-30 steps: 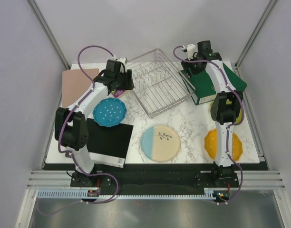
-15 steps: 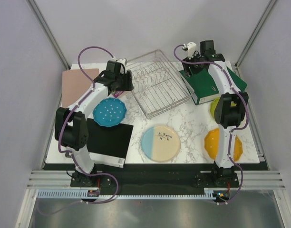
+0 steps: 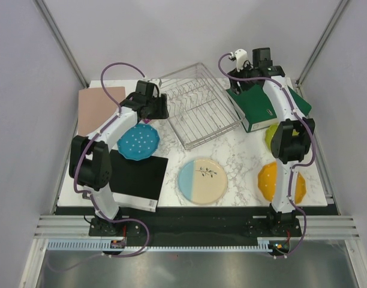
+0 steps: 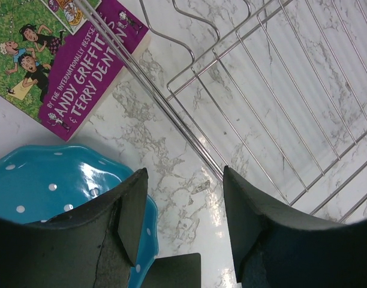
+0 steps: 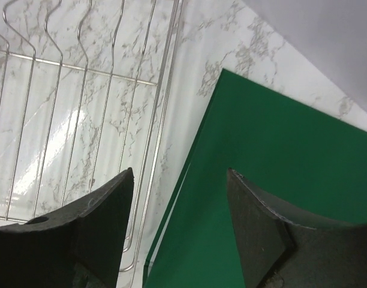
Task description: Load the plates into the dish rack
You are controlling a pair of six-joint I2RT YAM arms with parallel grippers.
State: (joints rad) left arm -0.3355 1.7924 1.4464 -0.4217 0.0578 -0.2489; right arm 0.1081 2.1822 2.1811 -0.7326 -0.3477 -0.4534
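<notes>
L arm (image 3: 114,125), R arm (image 3: 278,99): white link shells, black joint housings. One purple cable (image 3: 111,65) per arm, looped base to wrist. Bases (image 3: 108,227): black, red/orange wiring at mounts. White cam module (image 3: 239,57) on R wrist. L gripper (image 4: 183,171), R gripper (image 5: 180,172): matte black wedge jaws, smooth inner faces. Seam visible on one L jaw.

Top view: high, behind the arm bases, looking down, whole table (image 3: 243,157) in frame. Left wrist: close, facing down, rack (image 4: 279,102) at 2 o'clock, blue plate (image 4: 45,192) at 8. Right wrist: close, facing down, rack edge at 10, green book (image 5: 279,174) at 3. All three share the rack.
</notes>
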